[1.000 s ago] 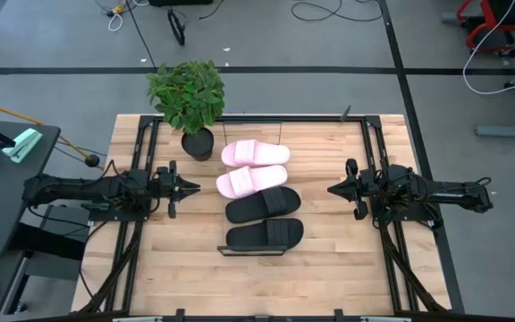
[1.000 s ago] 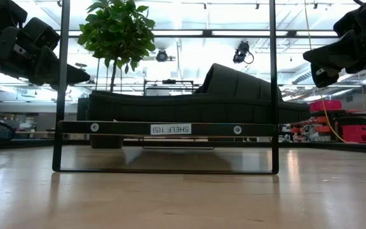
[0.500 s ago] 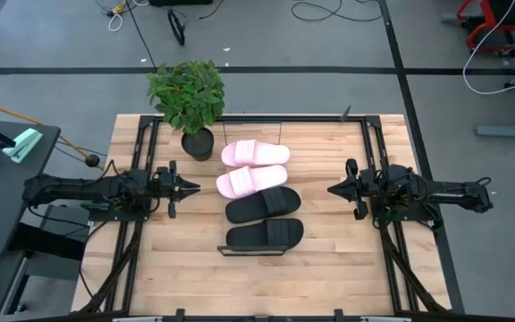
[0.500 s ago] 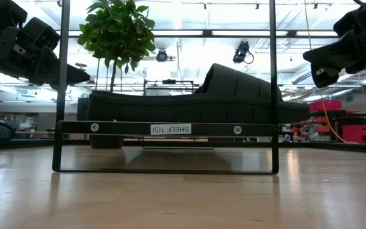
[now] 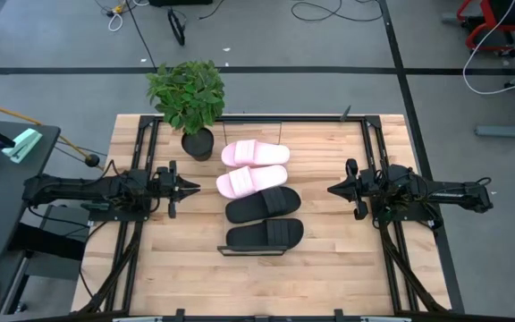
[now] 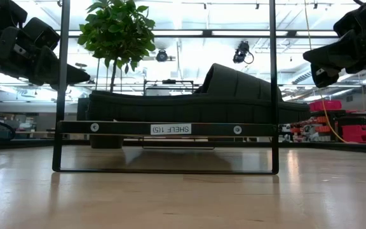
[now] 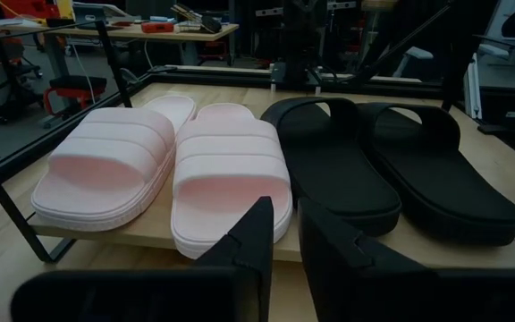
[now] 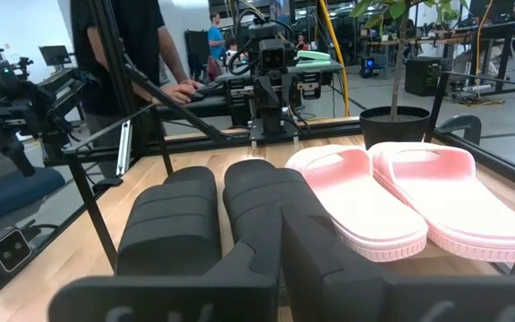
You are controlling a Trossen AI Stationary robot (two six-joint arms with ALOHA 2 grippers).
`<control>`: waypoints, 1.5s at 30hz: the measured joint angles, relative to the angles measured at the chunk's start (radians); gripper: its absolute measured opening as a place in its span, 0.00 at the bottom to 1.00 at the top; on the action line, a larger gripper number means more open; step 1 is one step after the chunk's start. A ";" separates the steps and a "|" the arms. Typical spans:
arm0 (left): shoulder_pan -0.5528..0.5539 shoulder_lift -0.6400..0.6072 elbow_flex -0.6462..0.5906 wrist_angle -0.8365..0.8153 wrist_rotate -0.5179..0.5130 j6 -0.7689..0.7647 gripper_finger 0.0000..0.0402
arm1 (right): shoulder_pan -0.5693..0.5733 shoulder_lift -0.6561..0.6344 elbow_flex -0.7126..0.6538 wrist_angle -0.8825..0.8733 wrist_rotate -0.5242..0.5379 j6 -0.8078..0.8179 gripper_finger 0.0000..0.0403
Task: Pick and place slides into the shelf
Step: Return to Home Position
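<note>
All four slides lie side by side on the shelf's wood plank (image 7: pixel 105 234) in the middle of the table. In the high view the two pale pink slides (image 5: pixel 256 153) (image 5: pixel 253 182) are on the far side and the two black slides (image 5: pixel 264 205) (image 5: pixel 266 235) on the near side. The shelf's black frame (image 6: pixel 167 129) stands on the tabletop. My left gripper (image 5: pixel 184 188) hovers slightly open to the left of the shelf, pointing at it. My right gripper (image 5: pixel 332 190) hovers shut to the right, also pointing at it. Neither touches anything.
A potted plant (image 5: pixel 186 98) stands at the table's far left, close to the far pink slide. Bare tabletop (image 5: pixel 338 259) lies near and to both sides of the shelf. A person (image 8: pixel 132 36) stands beyond the table in the right wrist view.
</note>
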 joint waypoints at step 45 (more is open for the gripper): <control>0.000 0.000 0.000 0.000 0.000 0.000 0.13 | 0.000 0.000 0.000 0.000 0.000 0.000 0.03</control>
